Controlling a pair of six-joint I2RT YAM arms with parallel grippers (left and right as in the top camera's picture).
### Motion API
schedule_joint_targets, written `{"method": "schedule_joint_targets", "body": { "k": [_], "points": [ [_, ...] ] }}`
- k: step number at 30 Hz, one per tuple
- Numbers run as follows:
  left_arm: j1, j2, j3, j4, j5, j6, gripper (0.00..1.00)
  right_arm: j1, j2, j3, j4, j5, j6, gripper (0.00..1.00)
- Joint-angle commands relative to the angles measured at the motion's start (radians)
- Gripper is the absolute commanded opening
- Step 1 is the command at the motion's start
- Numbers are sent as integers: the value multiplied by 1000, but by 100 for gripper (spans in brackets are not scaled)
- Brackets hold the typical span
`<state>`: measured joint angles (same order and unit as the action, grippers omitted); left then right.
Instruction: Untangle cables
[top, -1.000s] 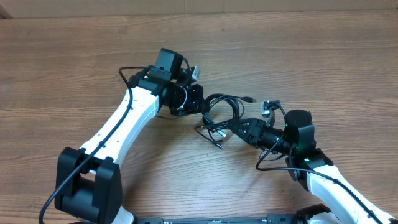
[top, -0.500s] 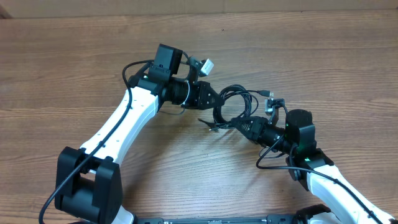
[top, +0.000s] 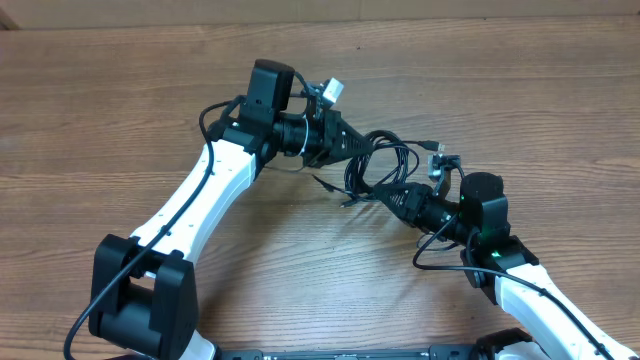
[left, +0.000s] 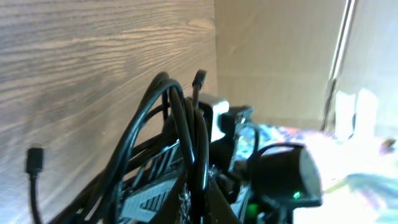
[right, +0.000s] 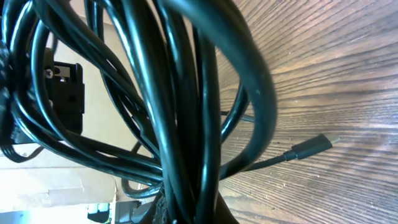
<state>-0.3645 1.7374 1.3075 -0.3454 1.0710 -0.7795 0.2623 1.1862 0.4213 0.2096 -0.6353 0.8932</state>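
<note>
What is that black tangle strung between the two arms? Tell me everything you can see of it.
It is a bundle of cables: a few thin, glossy black cords looped over one another in a loose tangle. One silver-tipped plug sticks out on the right arm's side, and other short ends poke out below. The left pincer is shut on one side of the bundle and the right pincer on the other, so it spans between them, seemingly lifted over the wooden table.
</note>
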Motion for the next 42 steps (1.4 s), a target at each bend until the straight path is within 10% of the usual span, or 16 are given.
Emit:
{"method": "schedule_joint_targets", "body": {
  "k": [1,13,32,42],
  "points": [
    [12,-17,23,71,44,-240,4,9,15,-21,-45,13,-38,4],
    [26,-16,23,72,-234,-416,5,9,14,-22,-141,-38,-37,4],
    [16,-16,23,-303,-389,328,44,9,15,-22,-60,-62,-230,9],
    [-96,-14,23,-417,-690,361,37,9,15,-22,-55,-65,-233,9]
  ]
}}
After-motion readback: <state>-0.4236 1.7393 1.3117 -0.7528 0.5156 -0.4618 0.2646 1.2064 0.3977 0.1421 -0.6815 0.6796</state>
